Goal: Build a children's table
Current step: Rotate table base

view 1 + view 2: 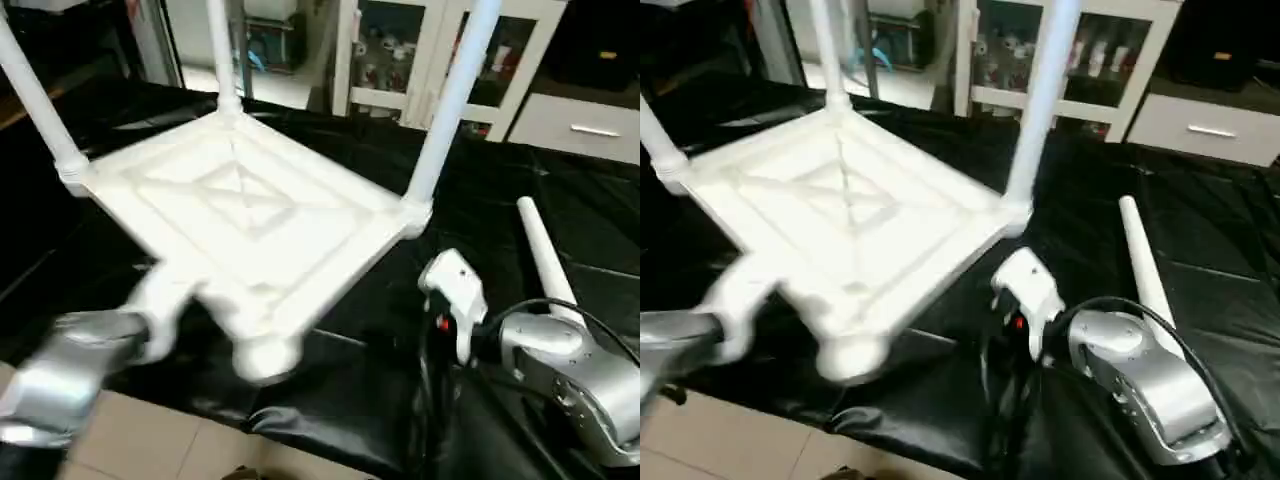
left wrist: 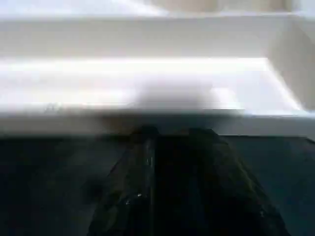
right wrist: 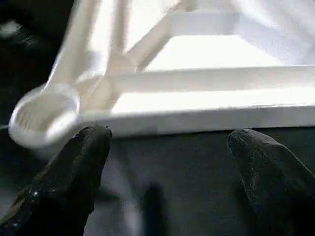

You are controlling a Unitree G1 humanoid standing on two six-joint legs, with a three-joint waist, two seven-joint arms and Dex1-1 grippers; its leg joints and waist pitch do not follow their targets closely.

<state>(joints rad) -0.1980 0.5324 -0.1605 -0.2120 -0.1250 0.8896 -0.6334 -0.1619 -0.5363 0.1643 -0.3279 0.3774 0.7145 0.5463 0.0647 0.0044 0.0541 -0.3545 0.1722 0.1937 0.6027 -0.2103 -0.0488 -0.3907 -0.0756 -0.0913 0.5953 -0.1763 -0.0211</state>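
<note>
Tabletop [image 1: 240,215] underside up (apparently tilted), fitted legs [image 1: 452,105] pointing upward.

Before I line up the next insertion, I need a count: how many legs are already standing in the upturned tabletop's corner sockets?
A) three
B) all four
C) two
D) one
A: three legs rise from sockets of the upturned tabletop, at the left, far and right corners, while the near socket is empty and the fourth leg lies loose on the black-covered work table.
</note>
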